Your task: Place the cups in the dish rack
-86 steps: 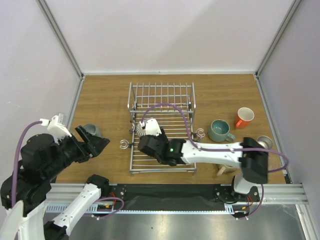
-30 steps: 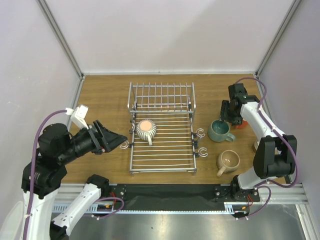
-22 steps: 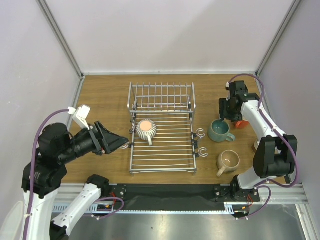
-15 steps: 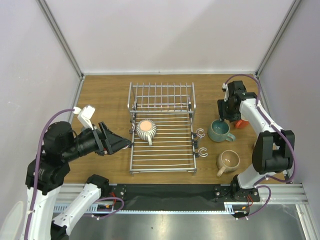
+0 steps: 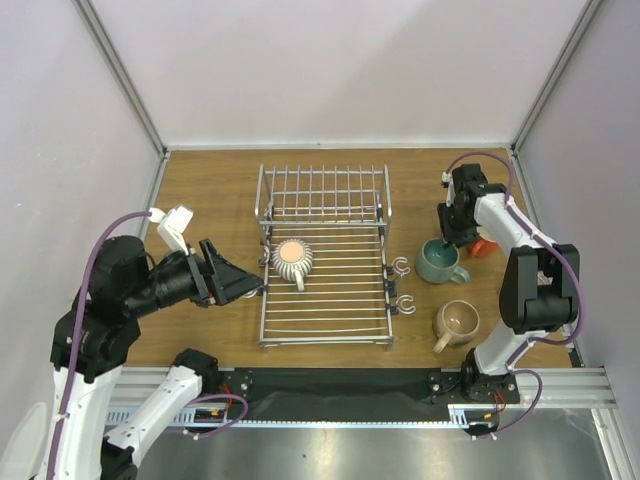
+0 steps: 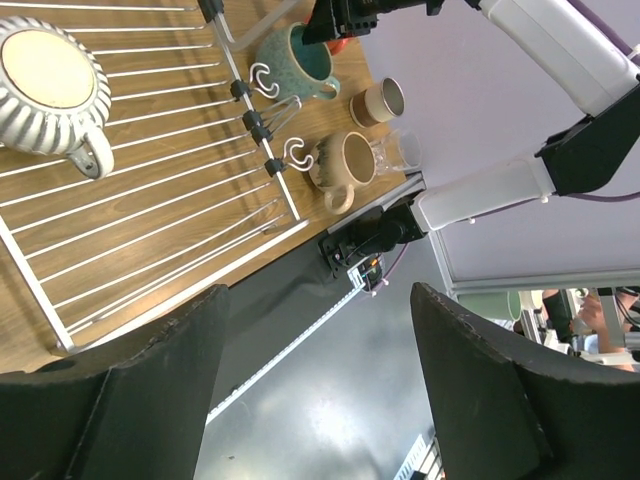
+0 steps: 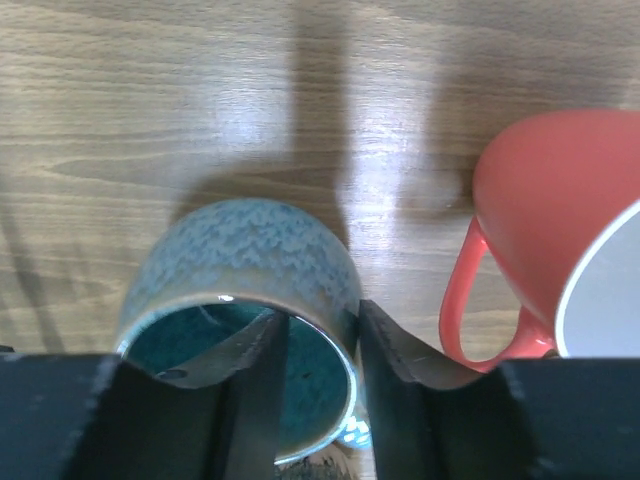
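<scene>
Wooden tabletop (image 5: 200, 190) across the middle of the overhead view. At its centre, the silver wire dish rack (image 5: 325, 300), flat slatted base toward the bottom of the frame, raised row of upright tines toward the top. At lower left, the left arm bent low, left gripper (image 5: 235, 283) just beside the rack's left edge, jaws wide apart and holding nothing. At upper right, the right arm reaching down, right gripper (image 7: 320, 315) astride the wall of the teal-green cup (image 5: 438, 262), one finger inside the bowl, the other against the outside, jaws partly drawn in; firmly clamped or not, impossible to tell. Teal-green cup upright on the tabletop, right of the rack and outside it. Only one cup in the rack: the ribbed silver-grey cup (image 5: 292, 258), upside down on the slats in the upper left part of the base, handle toward the bottom of the frame. Beige mug (image 5: 456, 323) on the tabletop below the teal-green one, apart from it. Red-orange mug (image 7: 545, 180) just beside the teal-green cup, largely hidden under the right arm from above. Near the beige mug, in the upper part of the left wrist view, a small brownish cup (image 6: 385, 98) and a clear glass (image 6: 400, 150). Small wire hooks (image 5: 401, 266) on the rack's right side.
</scene>
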Robot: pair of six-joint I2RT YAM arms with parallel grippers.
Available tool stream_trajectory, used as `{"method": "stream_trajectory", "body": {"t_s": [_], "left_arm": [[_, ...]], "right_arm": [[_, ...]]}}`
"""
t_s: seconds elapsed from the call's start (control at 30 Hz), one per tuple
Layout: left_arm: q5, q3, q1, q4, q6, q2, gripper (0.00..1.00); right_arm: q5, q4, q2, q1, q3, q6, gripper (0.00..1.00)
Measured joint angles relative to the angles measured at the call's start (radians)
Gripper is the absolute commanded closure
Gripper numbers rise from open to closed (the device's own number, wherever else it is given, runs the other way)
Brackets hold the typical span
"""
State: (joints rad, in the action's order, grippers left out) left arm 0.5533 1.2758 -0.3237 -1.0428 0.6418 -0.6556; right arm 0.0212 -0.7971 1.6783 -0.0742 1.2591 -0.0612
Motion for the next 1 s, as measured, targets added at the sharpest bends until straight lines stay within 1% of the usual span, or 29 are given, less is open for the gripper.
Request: {"method": "stream_trajectory", "body": {"t_s": [0.07, 0.1, 0.13, 0.17, 0.2, 0.23, 0.37, 0.47, 0.6, 0.7, 0.83, 0.9, 1.0], "left_arm": [[0.000, 0.007, 0.000, -0.006, -0.005, -0.003, 0.18], [0.000, 0.008, 0.000, -0.006, -0.005, -0.004, 0.17], [0.000, 0.008, 0.000, -0.007, -0.005, -0.004, 0.16], [0.000, 0.008, 0.000, -0.005, -0.005, -0.004, 0.11], [0.000, 0.008, 0.000, -0.005, -0.004, -0.004, 0.08], [0.000, 0.008, 0.000, -0.003, -0.003, -0.004, 0.01], [0.000, 0.008, 0.000, 0.010, 0.006, -0.015, 0.00], [0.002, 0.007, 0.000, 0.029, 0.022, -0.035, 0.00], [0.011, 0.007, 0.000, 0.100, 0.060, -0.047, 0.00], [0.025, 0.006, 0.000, 0.172, 0.092, -0.047, 0.00], [0.046, -0.035, 0.000, 0.362, 0.168, -0.036, 0.00], [0.062, -0.069, 0.000, 0.471, 0.207, -0.031, 0.01], [0.078, -0.079, -0.021, 0.586, 0.240, -0.058, 0.01]], "right_arm": [[0.001, 0.000, 0.005, 0.003, 0.002, 0.002, 0.69], [0.001, -0.003, 0.005, 0.003, 0.002, 0.005, 0.78], [0.005, -0.008, 0.006, 0.003, 0.002, 0.005, 0.84], [0.008, -0.014, 0.006, 0.003, 0.004, 0.006, 0.90], [0.007, -0.017, 0.007, 0.004, 0.005, 0.012, 1.00], [0.010, -0.015, 0.011, 0.004, 0.007, 0.029, 1.00], [0.017, -0.011, 0.026, 0.001, 0.039, 0.048, 1.00], [0.036, -0.049, 0.026, 0.003, 0.095, 0.060, 1.00], [0.075, -0.112, 0.019, 0.014, 0.231, 0.097, 1.00], [0.054, -0.146, -0.011, 0.049, 0.330, 0.160, 1.00], [-0.069, -0.177, -0.098, 0.103, 0.459, 0.288, 1.00], [-0.143, -0.174, -0.142, 0.111, 0.512, 0.357, 1.00], [-0.312, -0.128, -0.221, 0.103, 0.561, 0.505, 1.00]]}}
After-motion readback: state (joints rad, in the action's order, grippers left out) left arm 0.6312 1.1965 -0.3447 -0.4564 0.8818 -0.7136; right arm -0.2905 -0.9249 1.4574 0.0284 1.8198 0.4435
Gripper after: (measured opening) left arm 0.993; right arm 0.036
